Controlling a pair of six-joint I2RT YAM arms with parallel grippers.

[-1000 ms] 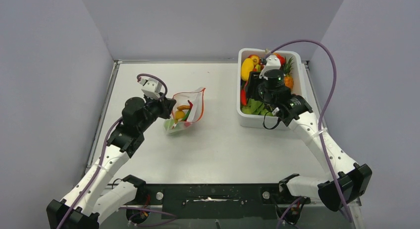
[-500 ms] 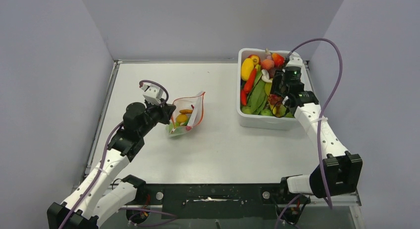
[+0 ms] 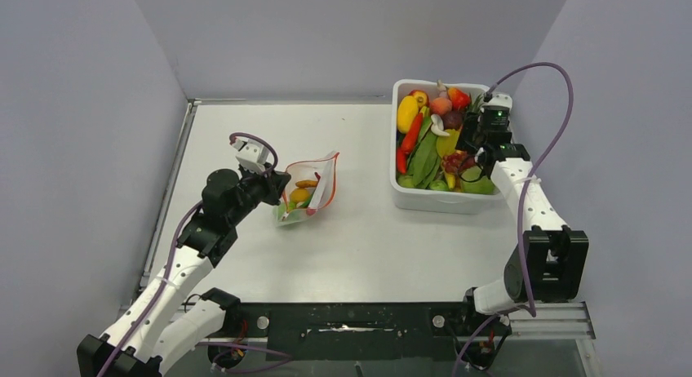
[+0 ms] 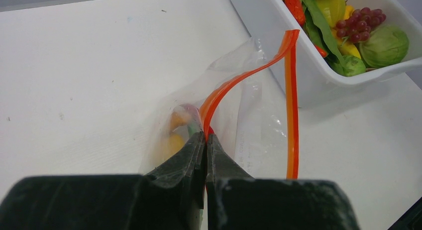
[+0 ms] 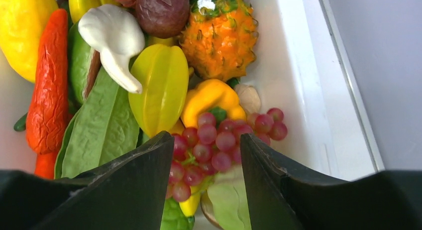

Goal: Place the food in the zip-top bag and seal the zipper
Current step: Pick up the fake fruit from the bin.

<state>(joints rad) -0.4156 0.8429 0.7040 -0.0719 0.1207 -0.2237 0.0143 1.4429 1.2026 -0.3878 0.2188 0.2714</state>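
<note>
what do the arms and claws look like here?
Left arm and right arm: white links, black joints. A purple cable runs along each. Left claw and right claw: matte black, wedge-shaped fingers. Green light on the right wrist.

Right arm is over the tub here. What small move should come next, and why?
Probably lower the right gripper and close on the red grapes. Its open jaws straddle the bunch in the tub, while the left gripper pinches the zipper, holding the bag mouth open.
</note>
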